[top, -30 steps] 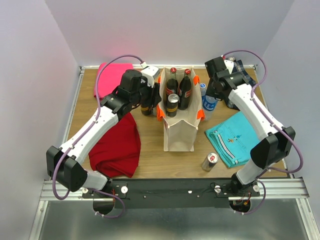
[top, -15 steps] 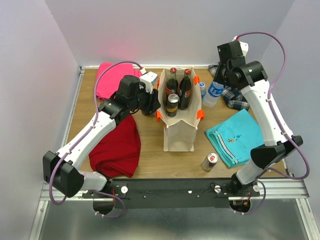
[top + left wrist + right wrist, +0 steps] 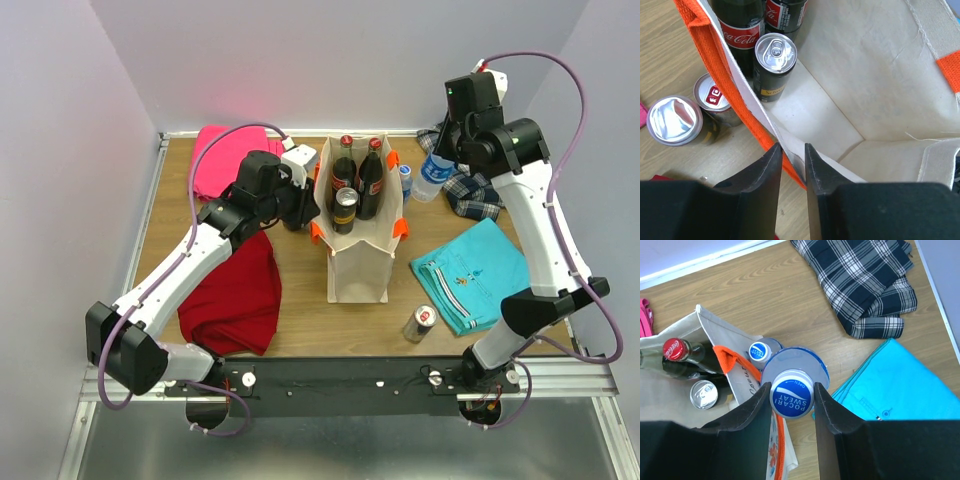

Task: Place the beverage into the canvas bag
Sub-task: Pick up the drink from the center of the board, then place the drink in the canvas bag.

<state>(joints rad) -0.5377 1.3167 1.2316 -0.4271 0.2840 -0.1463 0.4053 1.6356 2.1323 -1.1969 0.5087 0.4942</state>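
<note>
Right hand (image 3: 792, 390) pinches a blue-capped bottle (image 3: 792, 400) just under its cap, one finger on each side, and holds it in the air. The blue-capped bottle hangs outside the canvas bag (image 3: 358, 265), just beside the far end of the bag's right rim. Below it a second bottle (image 3: 760, 351) with the same kind of cap stands on the tabletop (image 3: 300, 335), close against the bag's side.

Left hand (image 3: 789, 150) is pressed nearly together on the bag's left rim, with the cream cloth and the orange strap (image 3: 715, 65) caught between its fingers. The bag stands upright and open in the middle of the tabletop. Inside it are two cola bottles (image 3: 371, 180) at the far end and a dark can (image 3: 775, 57) in front of them.

Two cans (image 3: 674, 120) stand outside by the bag's left wall. Another can (image 3: 421, 322) sits near the front edge, beside a turquoise cloth (image 3: 470, 270). A red cloth (image 3: 235, 290) lies left of the bag, a pink cloth (image 3: 215, 155) in the far left corner, and a plaid cloth (image 3: 478, 192) at the far right.
</note>
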